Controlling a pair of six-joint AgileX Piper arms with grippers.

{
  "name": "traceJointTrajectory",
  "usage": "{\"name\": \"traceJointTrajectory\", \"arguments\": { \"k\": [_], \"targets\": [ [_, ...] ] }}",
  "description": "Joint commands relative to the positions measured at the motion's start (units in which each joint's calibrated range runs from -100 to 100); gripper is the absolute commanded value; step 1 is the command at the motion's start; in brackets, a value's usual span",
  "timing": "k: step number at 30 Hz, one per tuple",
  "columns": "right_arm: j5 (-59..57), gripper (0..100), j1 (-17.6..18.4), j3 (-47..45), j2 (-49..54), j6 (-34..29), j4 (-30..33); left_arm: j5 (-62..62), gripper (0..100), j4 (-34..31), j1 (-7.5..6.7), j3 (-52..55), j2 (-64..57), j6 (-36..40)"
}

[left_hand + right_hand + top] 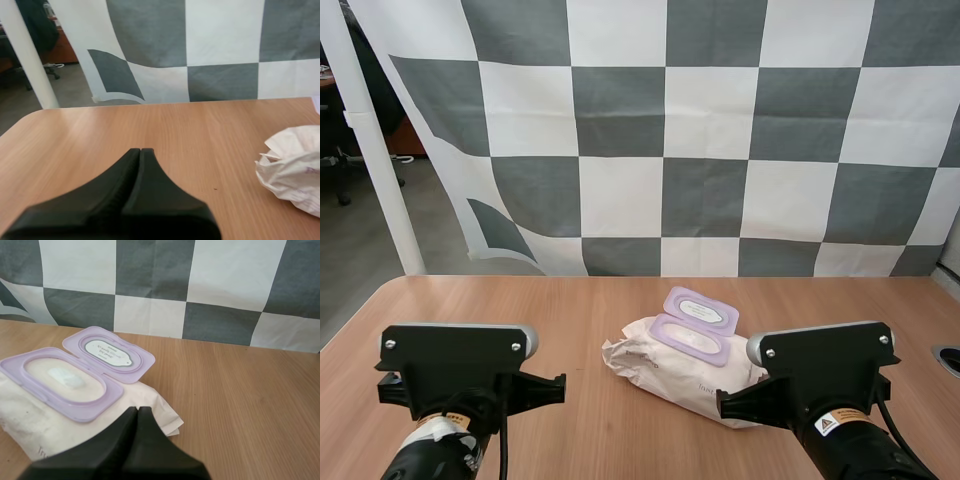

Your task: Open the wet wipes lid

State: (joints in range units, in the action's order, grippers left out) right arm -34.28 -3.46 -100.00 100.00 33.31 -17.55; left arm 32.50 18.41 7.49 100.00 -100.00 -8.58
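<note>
Wood-grain table (620,300) fills the near scene, and you have both arms low at its near edge: left arm (455,365), right arm (820,375).

Left gripper (140,150) is closed on nothing, its fingers pressed into one dark wedge over bare tabletop. Right gripper (137,409) is closed too and holds nothing, its tip just above the near edge of the pack.

Pack of wet wipes (650,365) lies flat on the table, right of centre and just ahead of your right arm, which hides its near right corner in the high view. It is a soft, pale cream wrapper, creased and puckered.

Purple oval frame (112,391) sits on top of the pack. Lid (700,308), same purple, is already flipped open and lies back on the far side of the frame, inner face up.

From the right wrist view you get the white label (107,354) inside the lid, with small dark print you cannot read, and a white wipe (65,377) showing in the opening. From the left wrist view you get the pack's crumpled end (295,165), well off to the side of the closed fingers.

Faint lettering runs along the wrapper, too small to read; no brand is legible. Sticker (840,422) on the right arm has a yellow warning triangle, its text also unreadable.
</note>
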Motion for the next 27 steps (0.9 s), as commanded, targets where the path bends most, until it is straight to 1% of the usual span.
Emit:
{"name": "traceJointTrajectory", "arguments": {
  "k": [1,14,15,17,19,20,23,26,27],
  "targets": [
    [0.1,0,0.0,0.0,0.0,0.3,0.2,-1.4,0,-2.3,0.23,0.0,0.0,5.9],
    [0.3,0,0.0,0.0,0.0,0.3,0.1,-5.2,0,-2.4,0.11,0.0,0.0,5.9],
    [0.3,0,0.0,0.0,0.0,0.3,0.1,-5.2,0,-2.4,-0.45,0.0,0.0,5.9],
    [0.3,0,0.0,0.0,0.0,0.3,0.1,-5.2,0,-2.4,-2.74,0.0,0.0,5.9],
    [0.3,0,0.1,0.0,0.0,0.3,0.1,-5.2,0,-2.4,-4.52,0.0,0.0,5.9],
    [0.5,0,0.3,0.0,0.0,0.3,0.1,-5.2,0,-2.4,-5.17,0.0,0.0,5.9],
    [0.5,0,1.9,0.0,0.0,0.3,0.1,-5.2,0,-2.4,-5.79,0.0,0.0,5.9],
    [0.5,0,4.2,0.0,0.0,0.3,0.1,-5.2,0,-2.4,-5.79,0.0,0.0,5.9],
    [0.5,0,4.4,0.0,0.0,0.3,0.1,-5.2,0,-2.4,-5.87,0.0,0.0,5.9]
  ]
}}
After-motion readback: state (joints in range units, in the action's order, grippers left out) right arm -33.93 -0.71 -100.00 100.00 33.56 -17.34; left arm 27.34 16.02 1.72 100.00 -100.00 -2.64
